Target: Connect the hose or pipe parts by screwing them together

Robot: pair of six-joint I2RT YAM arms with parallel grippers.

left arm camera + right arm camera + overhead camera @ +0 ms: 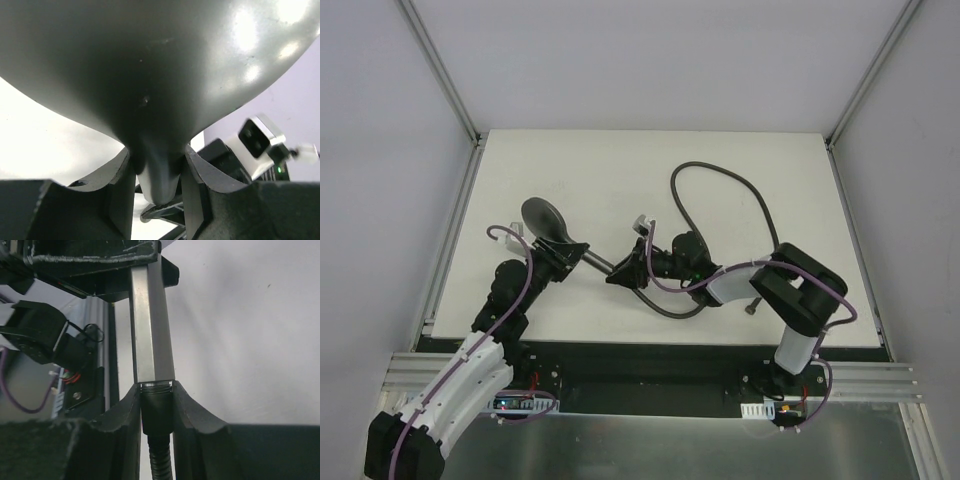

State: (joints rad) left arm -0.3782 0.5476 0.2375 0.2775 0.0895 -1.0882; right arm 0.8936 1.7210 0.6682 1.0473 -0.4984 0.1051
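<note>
Hose point(720, 167) loop well inside table point(570, 170) edges

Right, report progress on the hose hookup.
Done: left gripper grips the dark grey round-faced shower head; right gripper grips the thin dark grey flexible hose by its dark end collar. In hand: collar aimed at the handle. Left: screwing together; thread contact hidden.

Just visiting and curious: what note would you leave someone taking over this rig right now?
The left gripper is shut on the shower head at its neck.
The right gripper is shut on the hose end, butted against the handle's tip.
The rest of the hose loops across the table.
Done: both parts held and lined up.
Left: screwing them tight; threads seem to show at the joint.
</note>
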